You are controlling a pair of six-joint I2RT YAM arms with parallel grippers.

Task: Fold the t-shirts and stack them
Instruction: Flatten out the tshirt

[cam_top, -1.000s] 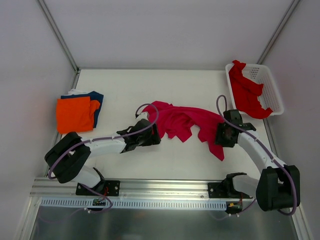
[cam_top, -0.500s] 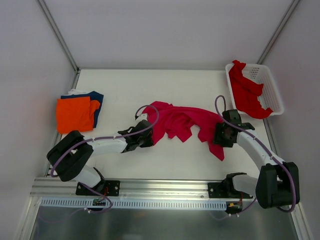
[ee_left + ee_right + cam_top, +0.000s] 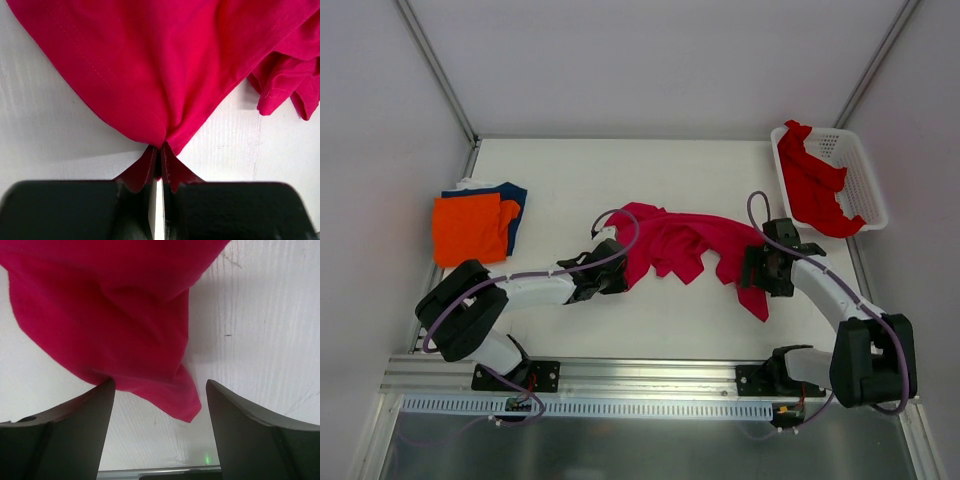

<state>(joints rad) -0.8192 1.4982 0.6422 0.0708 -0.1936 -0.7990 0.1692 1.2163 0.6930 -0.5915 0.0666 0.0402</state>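
Left claw (image 3: 157, 167) clenched on the left edge of the crumpled magenta t-shirt (image 3: 675, 240) lying mid counter (image 3: 570, 180), right claw (image 3: 157, 390) gaping over its other end: flattening stage, I'd say, and next the right needs a bite before both pull it taut.

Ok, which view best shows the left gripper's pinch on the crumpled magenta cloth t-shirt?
Left wrist: the left gripper is shut on a bunched fold of the crumpled magenta cloth t-shirt. Top external shows the whole shirt, the pinch hidden; right wrist shows only another corner.
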